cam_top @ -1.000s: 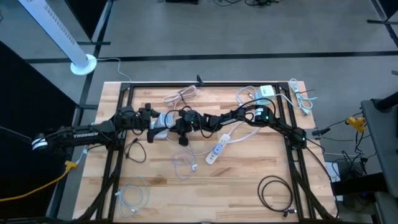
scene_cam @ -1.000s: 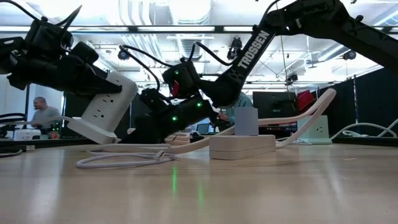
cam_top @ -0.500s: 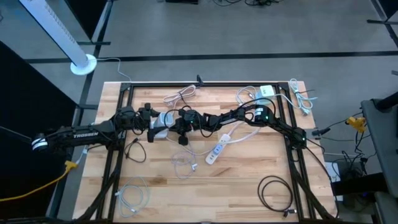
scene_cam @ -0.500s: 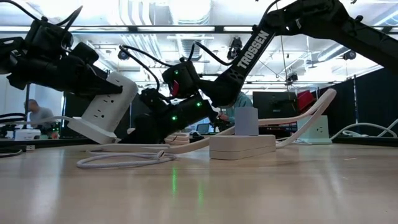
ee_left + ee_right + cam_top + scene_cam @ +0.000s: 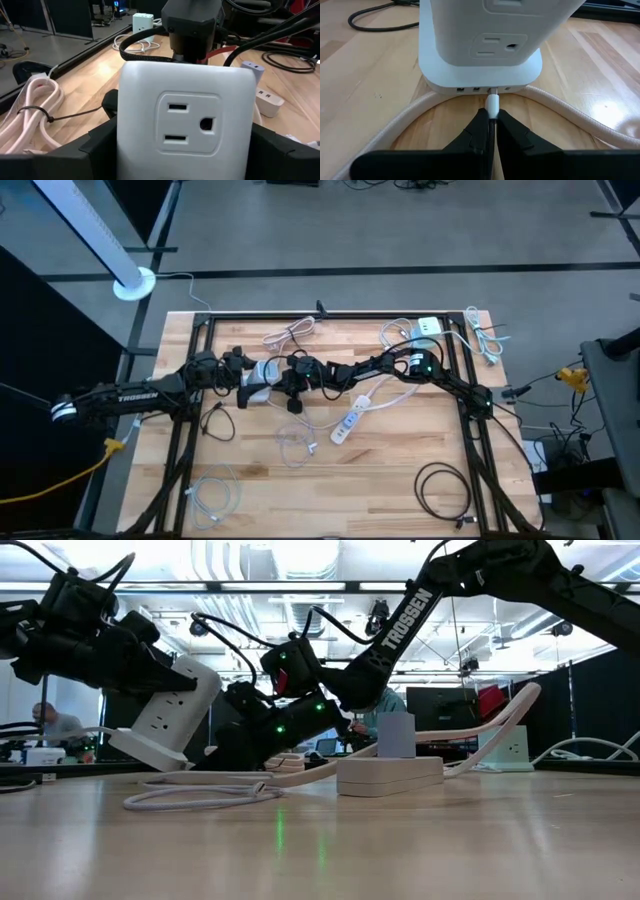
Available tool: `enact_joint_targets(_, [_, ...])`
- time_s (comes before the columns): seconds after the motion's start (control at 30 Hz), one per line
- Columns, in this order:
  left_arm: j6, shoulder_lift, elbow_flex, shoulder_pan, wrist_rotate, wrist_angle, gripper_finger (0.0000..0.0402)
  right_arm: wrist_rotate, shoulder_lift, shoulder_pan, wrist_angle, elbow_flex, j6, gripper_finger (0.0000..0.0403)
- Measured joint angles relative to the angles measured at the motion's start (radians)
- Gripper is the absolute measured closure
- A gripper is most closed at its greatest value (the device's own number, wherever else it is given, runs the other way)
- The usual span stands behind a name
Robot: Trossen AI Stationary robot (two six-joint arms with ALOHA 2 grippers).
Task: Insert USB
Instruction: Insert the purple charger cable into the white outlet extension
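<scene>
A white power cube (image 5: 262, 373) with wall outlets on its sides and a row of small ports in its base sits mid-table, tilted in the low view (image 5: 176, 700). My left gripper (image 5: 187, 150) comes from the table's left, its fingers on either side of the cube. My right gripper (image 5: 491, 116) comes from the right, shut on a small white USB plug (image 5: 492, 104) whose tip sits at a port in the cube's base (image 5: 492, 90). A thick pale cord (image 5: 570, 111) curves around the base. My left gripper holds the cube's body between its two fingers (image 5: 107, 145), level, from the table's left. The cube is tilted in the hold; whether its base edge (image 5: 150, 752) rests on the table I cannot tell. My right gripper pinches the USB plug's white body (image 5: 492, 106) at its fingertips, coming low from the table's right, fingers along the plug. The plug's front end is at a port in the cube's base.
A white power strip (image 5: 350, 418) with an adapter on it (image 5: 396, 735) lies right of centre. Cable bundles lie about: pale coils (image 5: 290, 332), a white wall charger (image 5: 428, 327), a black coil (image 5: 445, 485), thin white cables (image 5: 215, 495). A loop of white cord (image 5: 200, 800) lies nearby.
</scene>
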Motion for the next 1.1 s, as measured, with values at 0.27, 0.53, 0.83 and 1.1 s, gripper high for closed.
enact_joint_targets(0.27, [0.015, 0.0, 0.0, -0.001, 0.006, -0.003, 0.0107, -0.009, -0.023, -0.007, -0.08, 0.002, -0.036, 0.0391])
enact_joint_targets(0.53, [0.025, 0.0, 0.0, -0.002, 0.013, -0.004, 0.0107, -0.01, -0.091, -0.004, -0.272, 0.001, -0.129, 0.0392])
enact_joint_targets(0.83, [0.037, 0.0, 0.0, -0.002, 0.021, -0.011, 0.0107, -0.001, -0.187, -0.013, -0.479, -0.005, -0.225, 0.0392])
enact_joint_targets(1.1, [0.058, 0.0, 0.0, -0.005, 0.057, -0.028, 0.0107, 0.0, -0.274, -0.015, -0.669, -0.006, -0.317, 0.0392])
